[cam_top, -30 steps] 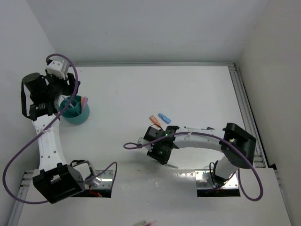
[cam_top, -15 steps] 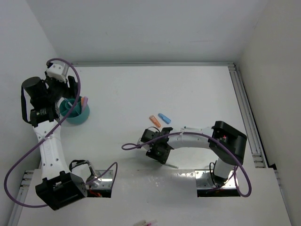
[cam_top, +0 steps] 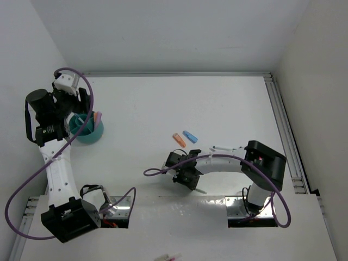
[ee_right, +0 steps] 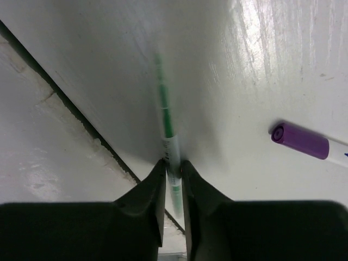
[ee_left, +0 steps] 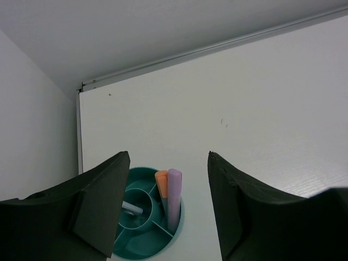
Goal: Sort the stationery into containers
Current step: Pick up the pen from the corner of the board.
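The teal cup point(cam_top: 98, 135) stands at the far left, also in the left wrist view point(ee_left: 163, 244). It holds an orange highlighter point(ee_left: 161, 182), a lilac highlighter point(ee_left: 174, 196) and a grey pen point(ee_left: 132, 208). My left gripper point(cam_top: 78, 111) hovers well above the cup, jaws partly open and empty point(ee_left: 168, 157). My right gripper point(cam_top: 187, 178) is low over the table near its front edge, shut point(ee_right: 173, 163) on a thin green-and-white pen point(ee_right: 166, 119). A purple-capped pen point(ee_right: 302, 140) lies beside it. An orange highlighter point(cam_top: 179, 140) and a blue highlighter point(cam_top: 190, 136) lie mid-table.
A metal rail point(cam_top: 283, 125) runs along the table's right side. The table's front edge and a seam point(ee_right: 81, 122) lie right by the right gripper. Two small markers point(cam_top: 168, 257) lie below the table edge at the bottom.
My right gripper has come down slightly, closing on the pen. My left wrist has shifted a little toward the near edge above the cup, then held still.
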Tool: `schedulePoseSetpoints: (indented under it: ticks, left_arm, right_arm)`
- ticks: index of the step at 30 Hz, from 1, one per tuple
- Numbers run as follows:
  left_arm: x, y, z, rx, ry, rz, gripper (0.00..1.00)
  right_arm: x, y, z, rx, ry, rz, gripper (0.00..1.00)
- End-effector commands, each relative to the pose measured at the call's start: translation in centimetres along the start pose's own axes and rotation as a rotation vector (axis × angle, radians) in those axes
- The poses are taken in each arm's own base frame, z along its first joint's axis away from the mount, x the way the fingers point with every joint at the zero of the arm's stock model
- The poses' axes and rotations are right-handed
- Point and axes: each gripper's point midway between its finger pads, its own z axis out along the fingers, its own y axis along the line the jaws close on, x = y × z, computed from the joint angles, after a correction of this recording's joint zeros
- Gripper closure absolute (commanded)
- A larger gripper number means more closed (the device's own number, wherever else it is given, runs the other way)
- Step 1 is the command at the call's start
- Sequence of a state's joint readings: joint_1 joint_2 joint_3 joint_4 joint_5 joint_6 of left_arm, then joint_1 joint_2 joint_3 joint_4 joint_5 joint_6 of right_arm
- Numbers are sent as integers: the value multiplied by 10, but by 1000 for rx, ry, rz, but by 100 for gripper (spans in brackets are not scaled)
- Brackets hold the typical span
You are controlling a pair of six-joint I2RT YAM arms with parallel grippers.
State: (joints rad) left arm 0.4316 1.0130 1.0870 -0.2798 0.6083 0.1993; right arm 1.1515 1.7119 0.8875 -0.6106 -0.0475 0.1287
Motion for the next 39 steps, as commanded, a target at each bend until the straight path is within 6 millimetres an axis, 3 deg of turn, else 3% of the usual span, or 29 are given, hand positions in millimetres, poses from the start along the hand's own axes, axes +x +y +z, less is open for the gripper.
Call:
schedulePoseSetpoints:
  ticks: [1,3,7,8,9,10,11,12,13,15,16,18,19,21,24,28,39]
  left_arm:
    - [-12,2,0,-12,-48,10,34]
    - [-12,2,0,-7,-51,-2,34]
    - [-19,-16,-1,107,-90,-44,34]
    - [-21,-20,-4,143,-104,-54,34]
    - [-29,-38,-7,252,-138,-76,34]
    - [-32,-46,-9,303,-152,-99,34]
    - [-34,-54,-10,349,-165,-127,34]
    - [-37,-69,-15,434,-161,-210,34]
    - [-37,-77,-17,473,-156,-264,34]
    - [-37,-101,-24,597,-156,-396,35]
    - [-42,-118,-30,652,-165,-410,35]
    - [-46,-135,-33,674,-186,-425,35]
    - [-53,-153,-40,717,-201,-412,35]
    - [-63,-164,-41,720,-225,-439,35]
    - [-72,-184,-38,764,-216,-502,34]
    - [-74,-207,-35,825,-188,-552,34]
    - [-54,-224,-26,869,-122,-657,36]
  right_arm:
    - [-9,-3,0,40,-44,-1,89]
    - [-13,-4,-3,43,-49,-3,100]
    - [-43,8,-38,-40,-125,-13,100]
    - [-54,7,-52,-82,-169,16,100]
    - [-81,18,-85,-172,-277,6,100]
    - [-94,18,-104,-192,-336,6,100]
    - [-104,9,-121,-196,-374,21,100]
    - [-131,4,-155,-200,-467,-5,100]
    - [-139,-16,-169,-185,-508,39,100]
    - [-163,-34,-201,-195,-616,74,100]
    - [-173,-39,-214,-208,-663,80,100]
    - [-190,-60,-246,-198,-758,116,100]
    - [-196,-65,-251,-223,-773,132,100]
    - [-212,-69,-271,-238,-829,137,100]
    - [-224,-67,-284,-236,-868,121,100]
    - [-230,-63,-284,-239,-879,116,100]
    - [-236,-60,-287,-235,-896,108,100]
